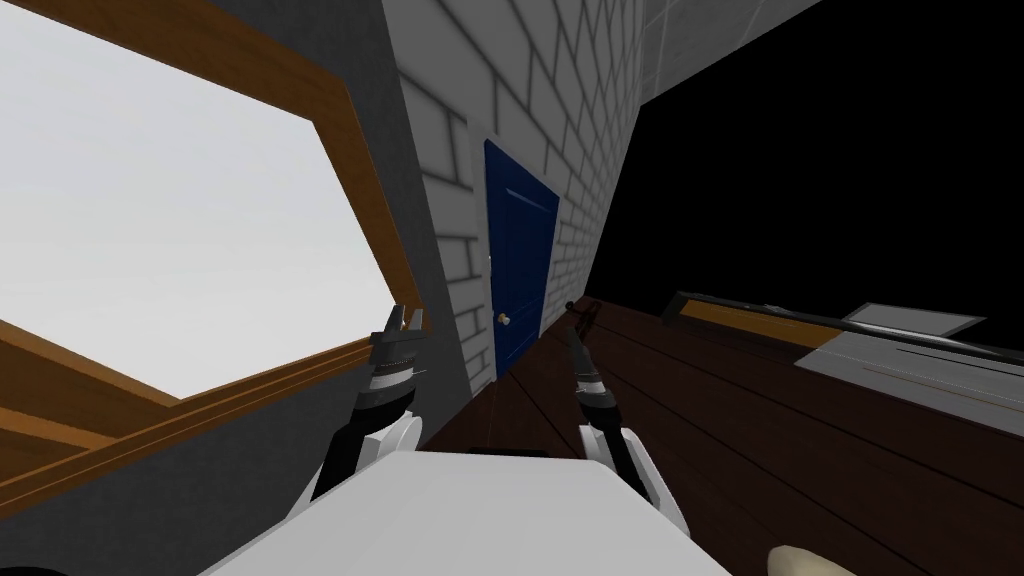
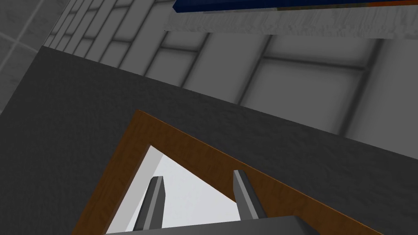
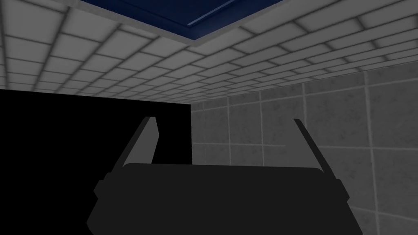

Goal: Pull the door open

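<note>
Both empty, jaws apart: left gripper (image 2: 198, 175), right gripper (image 3: 223, 119).

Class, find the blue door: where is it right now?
In the head view, the blue door stands ahead in the grey brick wall, just right of the wood-framed window and left of the black area.

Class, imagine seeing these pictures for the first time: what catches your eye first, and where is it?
The deep blue door, set in the pale brick wall straight ahead, stands out most. A large wood-framed window spreads across the robot's left, and a black area lies beyond the wall's edge on the right.
</note>
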Controlling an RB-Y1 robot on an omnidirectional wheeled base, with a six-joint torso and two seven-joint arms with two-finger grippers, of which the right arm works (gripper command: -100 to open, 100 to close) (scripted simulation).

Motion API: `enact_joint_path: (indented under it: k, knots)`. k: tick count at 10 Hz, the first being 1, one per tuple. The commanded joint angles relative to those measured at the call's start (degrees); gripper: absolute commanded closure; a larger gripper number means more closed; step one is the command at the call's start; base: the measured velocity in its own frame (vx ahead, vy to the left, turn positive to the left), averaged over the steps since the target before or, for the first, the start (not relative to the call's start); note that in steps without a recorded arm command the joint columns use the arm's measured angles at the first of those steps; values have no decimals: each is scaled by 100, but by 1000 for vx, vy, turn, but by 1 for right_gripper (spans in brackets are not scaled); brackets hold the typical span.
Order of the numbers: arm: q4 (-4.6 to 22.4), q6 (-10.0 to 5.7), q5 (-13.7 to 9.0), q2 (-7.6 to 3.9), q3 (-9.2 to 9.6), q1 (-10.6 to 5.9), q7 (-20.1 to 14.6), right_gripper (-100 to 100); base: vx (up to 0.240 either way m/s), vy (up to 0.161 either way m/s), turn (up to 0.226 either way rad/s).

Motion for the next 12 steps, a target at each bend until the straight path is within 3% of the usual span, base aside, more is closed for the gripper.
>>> enact_joint_path:
  k: [1, 9, 10, 12]
  knots:
    - [274, -49, 129, 3, 92, -72, 286, -100, 107, -52, -8]
    - [1698, -351, 718, -34, 444, -426, 1614, -100, 100, -48, -5]
    - [1698, -351, 718, -34, 444, -426, 1633, -100, 60, -28, -2]
    - [2063, -428, 869, -26, 535, -517, 1977, -100, 64, -30, -2]
